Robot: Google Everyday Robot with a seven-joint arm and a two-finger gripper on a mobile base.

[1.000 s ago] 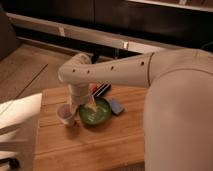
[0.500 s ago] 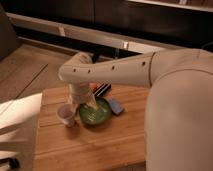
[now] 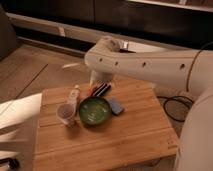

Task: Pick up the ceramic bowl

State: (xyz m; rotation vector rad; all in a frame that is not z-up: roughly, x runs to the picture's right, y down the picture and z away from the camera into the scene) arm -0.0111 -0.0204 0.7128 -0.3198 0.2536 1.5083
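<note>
Here the ceramic bowl (image 3: pixel 95 110) sits upright on the wooden table (image 3: pixel 112 142), a round, shallow, glossy green dish with a darker rim, a little toward the far side of the tabletop's middle. The gripper (image 3: pixel 100 90) hangs just behind the bowl's far rim, near it but seemingly not touching it; it is partly open. From that point the white arm (image 3: pixel 145 65) rises to a rounded joint above and behind the bowl, then stretches away toward the right of the bowl and out of the picture. Just left of the bowl stands a small pale cup (image 3: pixel 65 114), close to its rim, with a slim white object (image 3: pixel 74 94) lying behind the cup. Just right of the bowl lies a flat blue block (image 3: pixel 117 106), set at a slant. Farther right of the bowl, off the table, a dark cable (image 3: pixel 173 106) loops on the floor.
</note>
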